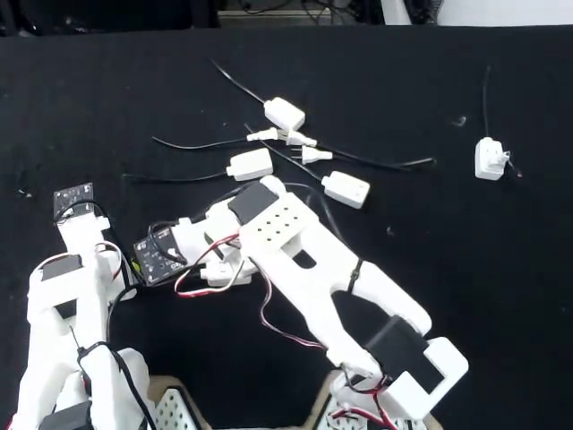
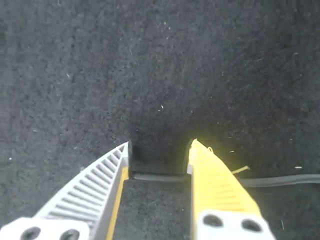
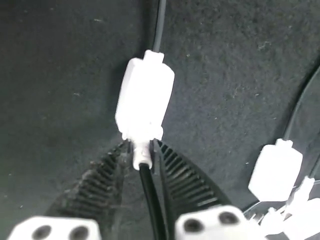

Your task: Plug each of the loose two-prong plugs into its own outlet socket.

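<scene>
A black worktop seen from above, with two white robot arms reaching in from its near edge. The right arm stretches from its base at the near right diagonally toward the far left, its wrist bent low over the middle of the worktop. Its wrist view shows the right tool closed on the narrow neck of a small white plug, with one ribbed black finger on each side. The plug's black cord runs back between them. The plug's front end touches the end of a white outlet socket lying flat. No prongs show, so it looks seated or nearly so. The left arm stands folded at the near left, forearm pointing away. The left tool hangs close above the worktop, its grey and yellow fingers partly apart and holding nothing. A black cable lies across the gap beneath them. In the middle far part of the worktop, loose plugs lie close together among white sockets. To finish this step well, the push should probably run straight along the socket's length, with the grip square on the neck so the prongs do not tilt. The socket looks unanchored and may slide, so a gentle, steady press seems safer, with release only once the plug sits flush.
</scene>
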`<state>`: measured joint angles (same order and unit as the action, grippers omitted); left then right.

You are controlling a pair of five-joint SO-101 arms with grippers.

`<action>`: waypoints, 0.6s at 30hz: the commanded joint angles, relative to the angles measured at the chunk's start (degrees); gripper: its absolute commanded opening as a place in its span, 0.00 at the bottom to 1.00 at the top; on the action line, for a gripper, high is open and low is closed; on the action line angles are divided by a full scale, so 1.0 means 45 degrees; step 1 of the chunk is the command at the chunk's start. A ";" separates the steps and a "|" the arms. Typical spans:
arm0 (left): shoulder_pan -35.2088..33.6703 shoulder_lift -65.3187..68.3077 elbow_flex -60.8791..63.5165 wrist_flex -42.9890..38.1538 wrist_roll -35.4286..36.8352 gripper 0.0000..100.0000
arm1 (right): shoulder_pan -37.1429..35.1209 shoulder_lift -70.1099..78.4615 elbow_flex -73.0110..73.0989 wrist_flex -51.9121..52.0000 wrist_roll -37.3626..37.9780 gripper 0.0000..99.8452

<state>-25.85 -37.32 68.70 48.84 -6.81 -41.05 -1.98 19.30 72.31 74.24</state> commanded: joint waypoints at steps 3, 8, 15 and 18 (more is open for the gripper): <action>-0.0107 -0.0313 -0.0107 -0.0137 0.0000 0.20 | 0.0293 -0.0908 -0.0420 0.0469 0.0078 0.01; -0.0107 -0.0313 -0.0107 -0.0137 0.0000 0.20 | 0.0078 -0.1201 -0.0361 0.0606 0.0039 0.01; -0.0107 -0.0313 -0.0107 -0.0137 0.0000 0.20 | -0.0430 -0.1280 -0.0381 0.0625 0.0039 0.01; -0.0107 -0.0313 -0.0107 -0.0137 0.0000 0.20 | -0.0625 -0.1221 -0.0361 0.0625 0.0137 0.01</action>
<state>-25.85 -37.32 68.70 48.84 -6.81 -42.29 -4.26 19.47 74.95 74.24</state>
